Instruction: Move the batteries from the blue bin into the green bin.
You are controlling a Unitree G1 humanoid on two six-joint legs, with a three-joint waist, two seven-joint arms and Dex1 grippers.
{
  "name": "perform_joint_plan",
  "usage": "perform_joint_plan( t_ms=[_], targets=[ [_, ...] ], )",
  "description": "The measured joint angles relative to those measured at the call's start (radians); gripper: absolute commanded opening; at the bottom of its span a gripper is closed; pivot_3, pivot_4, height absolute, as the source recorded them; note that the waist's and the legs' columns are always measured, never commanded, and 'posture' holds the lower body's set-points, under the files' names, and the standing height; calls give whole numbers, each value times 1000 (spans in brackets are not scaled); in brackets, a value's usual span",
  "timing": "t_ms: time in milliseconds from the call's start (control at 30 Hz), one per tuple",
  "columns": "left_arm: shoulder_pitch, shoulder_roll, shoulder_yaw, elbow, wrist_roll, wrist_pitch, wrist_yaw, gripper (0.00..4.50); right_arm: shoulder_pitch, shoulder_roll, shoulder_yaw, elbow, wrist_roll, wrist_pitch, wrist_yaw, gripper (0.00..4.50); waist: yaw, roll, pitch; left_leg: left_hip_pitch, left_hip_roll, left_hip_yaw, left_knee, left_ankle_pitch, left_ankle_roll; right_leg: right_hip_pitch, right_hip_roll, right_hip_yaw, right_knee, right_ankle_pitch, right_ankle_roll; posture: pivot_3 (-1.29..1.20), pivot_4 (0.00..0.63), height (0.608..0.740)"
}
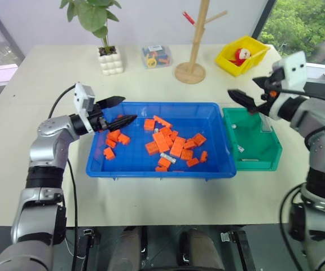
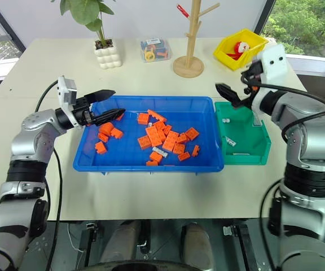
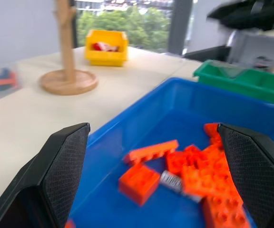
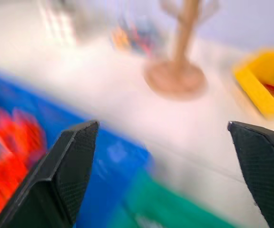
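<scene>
- The arms are silver-grey metal shells with rounded joint housings, broken by black bands and black segments at the elbows.
- Each wrist carries a small white boxy camera housing.
- The left pincer (image 1: pixel 118 110) has two black tapering fingers; their inner faces show a fine cross-hatched texture in the wrist views.
- The right pincer (image 1: pixel 247 95) is equally black and pointed.
- Black cables loop loosely beside both arms.

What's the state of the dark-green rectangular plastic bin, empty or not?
Not empty: the dark-green rectangular plastic bin holds three small silvery batteries on its floor.
</scene>
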Motion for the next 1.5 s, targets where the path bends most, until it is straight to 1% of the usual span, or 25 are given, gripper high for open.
perform_joint_plan(
  t_ms=[33,133,233,300,367,600,800,1067,1500],
  targets=[
    [11,4,5,-16,-1,6,6,4500,14,30,17,-4,20,18,-7,4468,4,0,0,0,-1,0,0,0,0,0,0,0,0,0,0,0,150,739],
    [58,24,23,-80,-15,35,23,4500,43,76,94,-17,43,32,-27,4468,5,0,0,-1,-2,-1,2,0,0,0,-1,0,0,0,0,0,150,739],
    [115,41,47,-166,-29,73,51,4500,68,113,201,-21,47,24,-37,4468,0,0,0,0,-1,-1,2,0,0,0,-1,0,1,0,0,0,150,739],
    [146,46,60,-222,-47,95,69,4500,78,116,277,-21,49,17,-29,4468,-1,0,0,0,-1,-1,1,0,0,-1,-1,0,1,0,0,0,150,739],
    [178,55,74,-271,-62,120,88,4500,79,117,321,-21,57,16,-18,4468,-1,0,0,0,-1,-1,2,0,0,-1,-1,1,1,0,0,0,150,739],
    [278,66,96,-387,-99,170,138,4500,78,103,409,-22,82,28,15,4468,0,0,0,0,-1,-1,1,0,0,-1,-1,1,1,0,0,0,150,739],
    [308,66,116,-436,-113,174,175,4500,68,110,505,4,74,6,26,4468,1,0,0,0,-1,-1,1,0,0,-1,-1,1,1,0,0,0,150,739],
    [339,65,118,-456,-114,174,198,4500,22,121,562,95,31,-65,30,4468,0,0,0,0,-1,-1,1,0,0,-1,-1,0,1,0,0,0,150,739],
    [346,65,119,-470,-114,173,219,4500,-17,157,594,290,-49,-195,48,4468,-1,0,0,0,-1,-1,1,0,0,-1,-1,0,1,0,0,0,150,739]
  ],
)
